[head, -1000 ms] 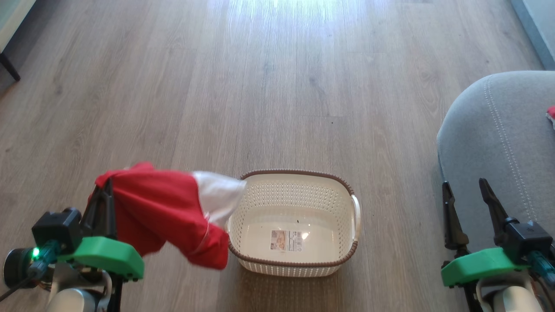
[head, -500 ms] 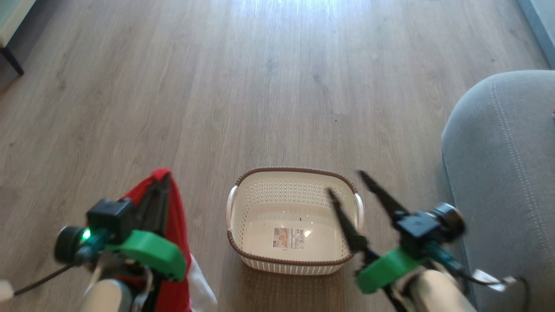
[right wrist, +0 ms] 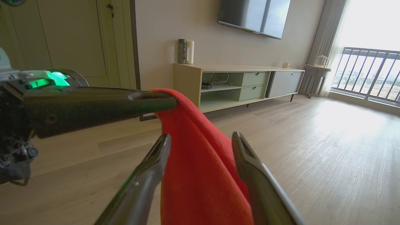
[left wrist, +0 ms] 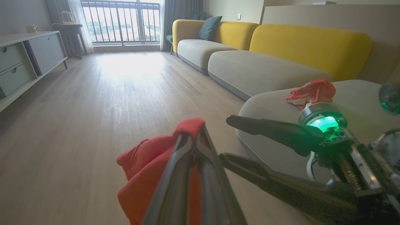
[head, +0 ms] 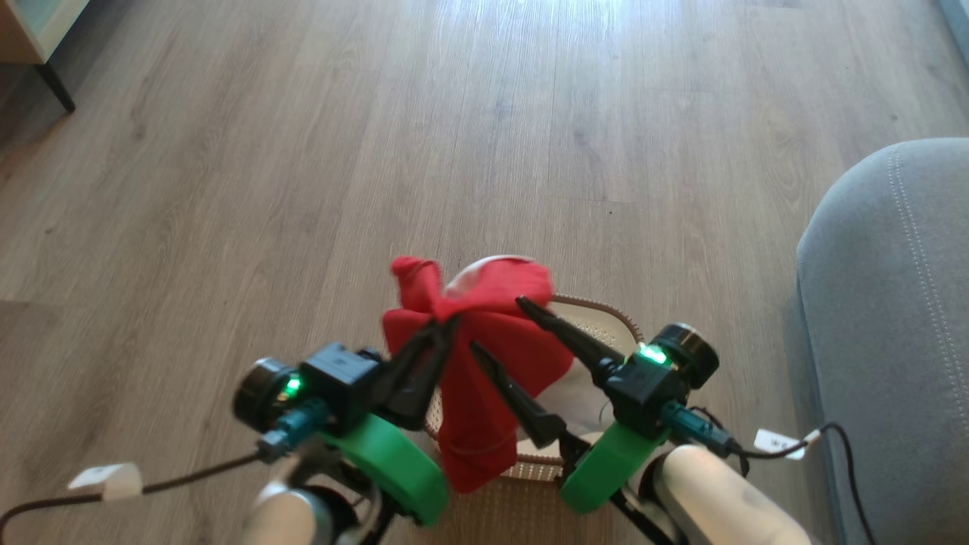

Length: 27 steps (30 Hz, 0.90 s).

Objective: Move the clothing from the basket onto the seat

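From the head camera, the left tool (head: pixel 448 327) has its fingers together, clamped on the top of the red clothing (head: pixel 484 401), which hangs above the basket (head: pixel 606 312). The right tool (head: pixel 500 325) stands apart around the cloth. The seat (head: pixel 893 318) is well apart on the right.

In the left wrist view, a second red piece (left wrist: pixel 312 91) lies on the seat.

In the right wrist view, the cloth hangs between the open fingers and is not pinched. I think the risk is in a hand-over: if the left tool lets go before the right one closes firmly, the cloth falls into the basket or onto the floor (head: pixel 303 151). The low hem may also catch the basket rim.
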{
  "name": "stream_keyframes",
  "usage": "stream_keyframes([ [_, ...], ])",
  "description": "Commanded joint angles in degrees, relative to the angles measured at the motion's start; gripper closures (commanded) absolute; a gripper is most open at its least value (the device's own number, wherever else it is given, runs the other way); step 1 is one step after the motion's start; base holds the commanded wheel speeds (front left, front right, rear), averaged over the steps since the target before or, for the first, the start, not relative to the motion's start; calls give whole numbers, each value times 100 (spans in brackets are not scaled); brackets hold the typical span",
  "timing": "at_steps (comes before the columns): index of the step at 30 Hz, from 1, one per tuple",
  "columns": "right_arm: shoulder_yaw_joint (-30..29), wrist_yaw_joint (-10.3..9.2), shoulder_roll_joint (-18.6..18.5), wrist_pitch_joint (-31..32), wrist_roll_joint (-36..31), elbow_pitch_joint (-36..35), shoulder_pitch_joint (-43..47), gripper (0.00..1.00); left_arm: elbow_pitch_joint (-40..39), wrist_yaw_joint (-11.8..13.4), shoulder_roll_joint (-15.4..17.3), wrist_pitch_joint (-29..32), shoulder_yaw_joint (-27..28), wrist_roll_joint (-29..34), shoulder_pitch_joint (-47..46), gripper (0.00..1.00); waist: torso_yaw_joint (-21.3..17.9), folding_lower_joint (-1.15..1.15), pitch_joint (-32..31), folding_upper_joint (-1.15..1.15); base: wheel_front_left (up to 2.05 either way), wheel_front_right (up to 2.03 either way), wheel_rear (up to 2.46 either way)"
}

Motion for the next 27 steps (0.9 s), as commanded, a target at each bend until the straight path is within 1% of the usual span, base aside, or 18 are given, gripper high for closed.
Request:
stream_keyframes([
  [1, 74, -1, -13, -28, 45, -110, -311, 0, -372, -68, -62, 47, 51, -2, -321, 100, 14, 0, 6, 0, 0, 0, 0],
  [5, 84, -1, -26, -31, 161, 78, -429, 0, -650, -226, -209, 129, -294, -44, -374, 100, 25, 0, 7, 0, 0, 0, 0],
  [6, 105, -1, -19, -31, 219, 144, -444, 7, -706, -259, -245, 149, -368, -59, -392, 100, 27, 0, 3, 0, 0, 0, 0],
  [7, 138, -1, -11, -31, 287, 207, -459, 64, -751, -282, -274, 179, -430, -77, -402, 100, 29, 0, 0, 0, 0, 0, 0],
  [8, 199, -1, -15, -31, 336, 250, -483, 100, -786, -291, -289, 206, -470, -83, -413, 100, 30, 0, -2, 0, 0, 0, 0],
  [13, 346, -1, -4, -33, 534, 321, -529, 100, -794, -237, -212, 250, -428, -8, -444, 100, -16, 0, 4, 0, 0, 0, 0],
  [14, 373, -1, -8, -34, 552, 329, -537, 100, -782, -227, -194, 235, -407, -6, -439, 88, -33, 0, 6, 0, 0, 0, 0],
  [15, 394, -1, -16, -34, 570, 334, -544, 100, -767, -220, -174, 216, -390, 5, -438, 65, -48, 0, 6, 0, 0, 0, 0],
  [16, 408, -1, -26, -35, 588, 337, -547, 100, -748, -216, -154, 191, -378, 15, -432, 49, -67, 0, 4, 0, 0, 0, 0],
  [17, 410, -1, -35, -35, 608, 336, -550, 100, -728, -205, -145, 164, -362, 17, -422, 17, -88, 0, 4, 0, 0, 0, 0],
  [18, 405, -1, -46, -35, 622, 328, -556, 100, -706, -193, -140, 132, -347, 15, -410, 0, -112, 0, 6, 0, 0, 0, 0],
  [23, 294, -1, -180, -37, 625, 167, -533, 100, -526, -146, -111, -38, -272, 6, -355, 0, -299, 0, 27, 0, 0, 0, 0],
  [27, 135, -1, -374, 1, 579, -62, -482, 100, -349, -89, -85, -154, -201, -11, -289, 0, -626, 0, 49, 0, 0, 0, 0],
])
